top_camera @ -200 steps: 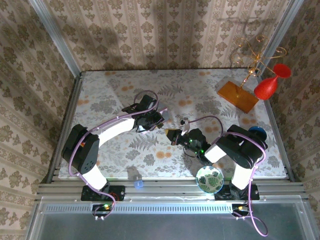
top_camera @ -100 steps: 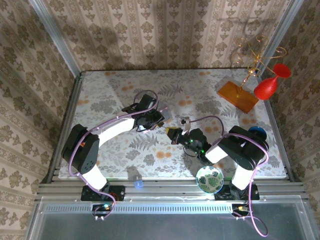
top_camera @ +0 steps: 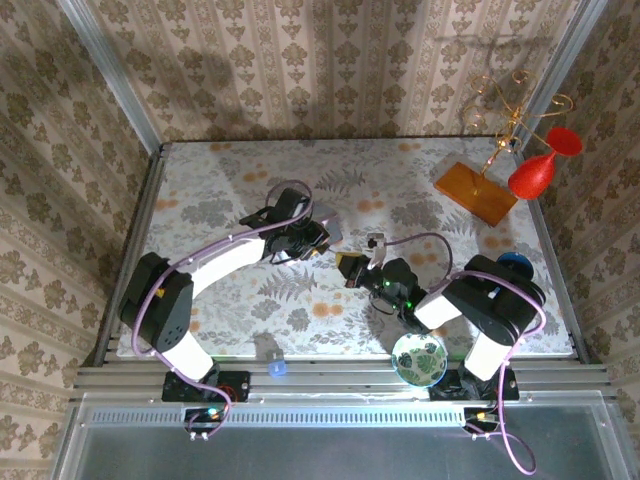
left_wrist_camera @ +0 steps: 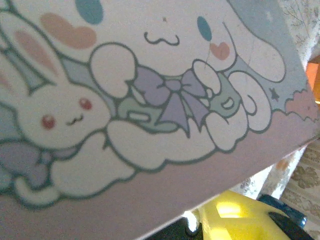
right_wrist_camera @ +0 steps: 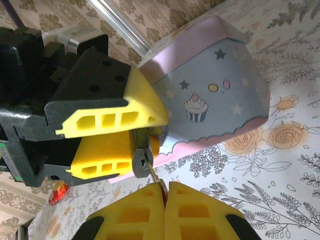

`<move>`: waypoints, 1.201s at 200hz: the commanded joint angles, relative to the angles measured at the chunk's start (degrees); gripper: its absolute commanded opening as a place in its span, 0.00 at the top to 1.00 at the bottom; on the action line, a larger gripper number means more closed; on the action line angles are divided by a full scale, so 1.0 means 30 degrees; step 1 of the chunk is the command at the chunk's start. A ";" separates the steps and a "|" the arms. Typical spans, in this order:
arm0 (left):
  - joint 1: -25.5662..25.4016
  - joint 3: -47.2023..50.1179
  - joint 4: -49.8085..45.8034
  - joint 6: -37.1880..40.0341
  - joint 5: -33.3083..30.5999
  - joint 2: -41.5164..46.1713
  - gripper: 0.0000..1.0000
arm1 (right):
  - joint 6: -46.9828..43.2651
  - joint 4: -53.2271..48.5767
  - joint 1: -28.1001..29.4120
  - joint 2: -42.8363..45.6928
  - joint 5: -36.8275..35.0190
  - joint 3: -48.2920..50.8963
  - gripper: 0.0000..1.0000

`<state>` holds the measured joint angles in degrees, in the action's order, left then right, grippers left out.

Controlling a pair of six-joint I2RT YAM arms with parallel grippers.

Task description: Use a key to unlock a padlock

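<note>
Still, left fingers point(right_wrist_camera: 131, 107) clamp the padlock point(right_wrist_camera: 141, 163), right fingers point(right_wrist_camera: 196, 210) pinch the key point(right_wrist_camera: 157, 180), both barely shifted.

Left fingers point(top_camera: 308, 243) stayed in place, right arm point(top_camera: 495, 300) shifted right.

Pads of the left gripper point(right_wrist_camera: 149, 136) hide most of the padlock point(right_wrist_camera: 141, 161), the right gripper point(right_wrist_camera: 166, 192) swallows all but a sliver of the key point(right_wrist_camera: 154, 176) — and the blurred tin box point(left_wrist_camera: 150, 100) runs off the left wrist view.
</note>
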<state>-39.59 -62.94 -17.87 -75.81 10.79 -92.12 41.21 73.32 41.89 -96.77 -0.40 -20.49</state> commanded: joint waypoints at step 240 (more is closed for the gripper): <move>0.0346 0.0442 0.1206 -0.0687 0.1129 0.0808 1.00 | 0.0642 0.0549 0.0832 0.0462 0.0113 -0.0199 1.00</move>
<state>-38.89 -61.41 -17.23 -76.99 13.58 -90.35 43.31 73.52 44.10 -94.11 0.47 -19.51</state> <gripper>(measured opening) 0.307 0.060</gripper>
